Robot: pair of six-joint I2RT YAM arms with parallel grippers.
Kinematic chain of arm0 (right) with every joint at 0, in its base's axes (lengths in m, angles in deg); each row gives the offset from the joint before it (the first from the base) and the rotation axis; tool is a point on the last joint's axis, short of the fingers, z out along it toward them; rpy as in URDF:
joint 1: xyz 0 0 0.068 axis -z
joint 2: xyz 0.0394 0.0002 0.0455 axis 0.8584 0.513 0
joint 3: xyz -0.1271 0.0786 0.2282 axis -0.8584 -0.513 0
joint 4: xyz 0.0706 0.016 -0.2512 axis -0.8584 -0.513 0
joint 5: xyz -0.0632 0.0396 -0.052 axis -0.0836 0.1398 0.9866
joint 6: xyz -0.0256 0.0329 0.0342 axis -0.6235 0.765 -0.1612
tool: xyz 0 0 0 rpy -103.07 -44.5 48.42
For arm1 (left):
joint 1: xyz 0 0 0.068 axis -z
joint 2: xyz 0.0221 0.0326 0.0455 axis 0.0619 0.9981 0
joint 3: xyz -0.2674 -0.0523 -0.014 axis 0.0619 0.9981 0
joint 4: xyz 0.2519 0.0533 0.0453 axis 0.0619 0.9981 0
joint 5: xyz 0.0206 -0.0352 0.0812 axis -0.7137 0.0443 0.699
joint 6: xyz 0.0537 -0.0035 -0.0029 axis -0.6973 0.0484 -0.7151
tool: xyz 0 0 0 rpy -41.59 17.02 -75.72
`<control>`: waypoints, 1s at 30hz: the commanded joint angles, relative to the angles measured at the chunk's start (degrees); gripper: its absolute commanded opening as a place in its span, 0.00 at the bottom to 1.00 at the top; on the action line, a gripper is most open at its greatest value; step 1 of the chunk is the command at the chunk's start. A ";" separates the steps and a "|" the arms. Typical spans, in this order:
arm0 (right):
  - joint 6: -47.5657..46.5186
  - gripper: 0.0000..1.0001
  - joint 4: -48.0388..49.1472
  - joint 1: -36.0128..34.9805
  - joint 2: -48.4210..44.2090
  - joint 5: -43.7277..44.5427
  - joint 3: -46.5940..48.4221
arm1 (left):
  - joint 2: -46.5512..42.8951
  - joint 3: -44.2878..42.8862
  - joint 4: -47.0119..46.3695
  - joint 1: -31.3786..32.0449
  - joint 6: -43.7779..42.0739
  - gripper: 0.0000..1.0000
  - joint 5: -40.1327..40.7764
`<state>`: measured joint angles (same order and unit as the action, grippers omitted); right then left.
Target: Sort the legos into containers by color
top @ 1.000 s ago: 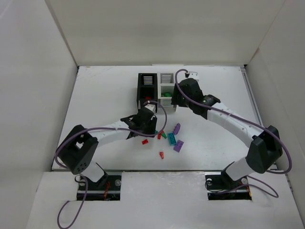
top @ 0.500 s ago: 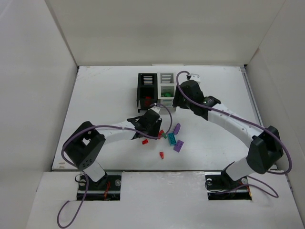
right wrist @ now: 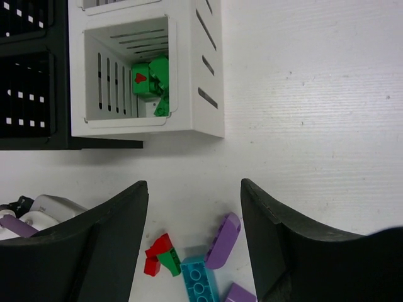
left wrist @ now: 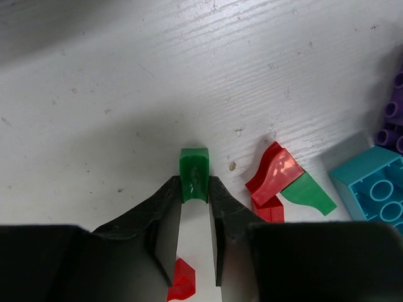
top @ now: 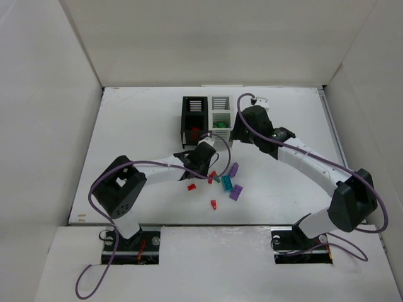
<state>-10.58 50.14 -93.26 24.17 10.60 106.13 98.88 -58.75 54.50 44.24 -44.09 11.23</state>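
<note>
White-painted wooden table (left wrist: 126, 75), plain white walls round it. We have the left gripper (left wrist: 194, 192) low at the loose pile on the near side of the white bin (right wrist: 211, 75). Its two fingers are pinched on a small green brick (left wrist: 194, 165), which touches both pads. We can't tell if it is on the table or just off it. A tiny red piece (left wrist: 181, 280) lies under the fingers. A red-and-green joined piece (left wrist: 286, 185), a teal brick (left wrist: 371, 189) and a purple brick (right wrist: 223, 239) lie in the same pile, further from the bin.

The right gripper (right wrist: 194, 189) hangs spread wide and empty just in front of the white bin. The black bin (right wrist: 25, 82) touches the white bin's left side. Green legos (right wrist: 151, 78), one with a red bit on it, already sit in the white bin's nearer compartment.

We judge the step to be the pick of a green brick, with the grasp made. Next comes a reopening of the left fingers, still low at the pile. The right arm is crowding the bin, so it likely needs to give room.
</note>
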 commanded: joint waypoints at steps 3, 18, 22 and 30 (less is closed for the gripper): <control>0.40 0.66 2.33 0.47 -2.62 0.35 -0.71 | -0.81 -2.38 2.48 0.73 -0.10 0.17 0.66; 2.69 0.66 0.67 4.59 -13.07 2.54 -8.35 | -7.51 -18.27 1.25 0.03 -9.31 0.18 0.32; 3.22 0.66 0.14 5.65 -14.75 2.55 -9.41 | -1.54 -26.97 1.25 -2.96 -12.22 0.18 -2.14; 3.74 0.66 0.14 8.20 -16.60 2.55 -11.08 | 9.45 -41.91 3.88 -5.34 -16.35 0.18 -3.82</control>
<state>-7.54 49.58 -86.07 8.85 12.22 95.47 107.05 -96.76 56.59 38.69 -57.73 8.22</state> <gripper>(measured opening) 0.656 0.186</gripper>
